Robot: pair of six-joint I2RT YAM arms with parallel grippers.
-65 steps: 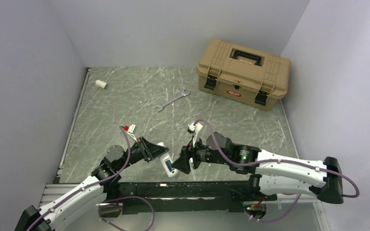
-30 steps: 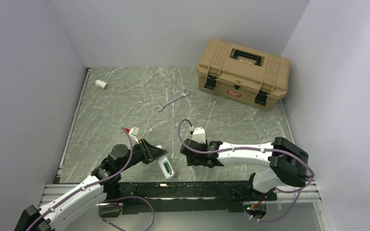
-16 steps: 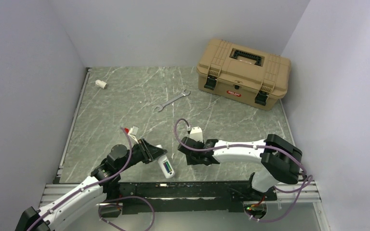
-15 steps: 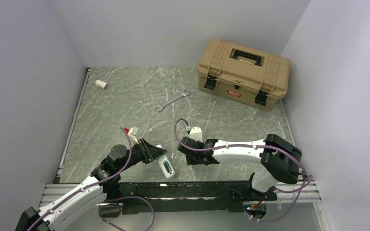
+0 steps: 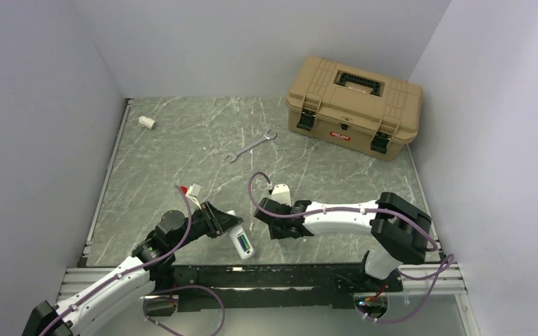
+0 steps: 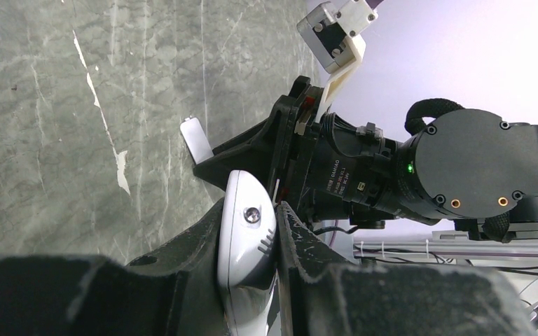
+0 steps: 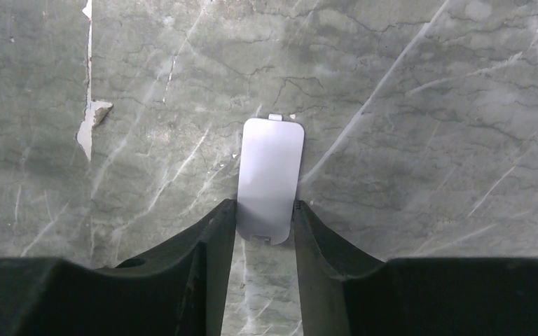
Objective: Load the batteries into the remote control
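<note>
My left gripper [image 5: 231, 226] is shut on the white remote control [image 5: 241, 241] and holds it just above the table near the front edge. A green battery [image 5: 247, 246] shows in its recess; I cannot make out the dark one. In the left wrist view the remote [image 6: 249, 238] is clamped between the fingers. My right gripper [image 5: 266, 225] points down at the table just right of the remote. In the right wrist view its fingers [image 7: 218, 231] press both sides of a small loose white tab [image 7: 270, 175] lying flat on the table. The tab also shows in the left wrist view [image 6: 197, 138].
A tan toolbox [image 5: 354, 105] stands at the back right. A metal wrench [image 5: 250, 145] lies mid-table. A short white tube stub [image 5: 147, 122] sits at the back left. A black rail [image 5: 266, 276] runs along the front edge.
My right gripper turned away from the remote, dropped to the table and shifted slightly right onto the white tab. My left gripper with the remote has barely moved.
</note>
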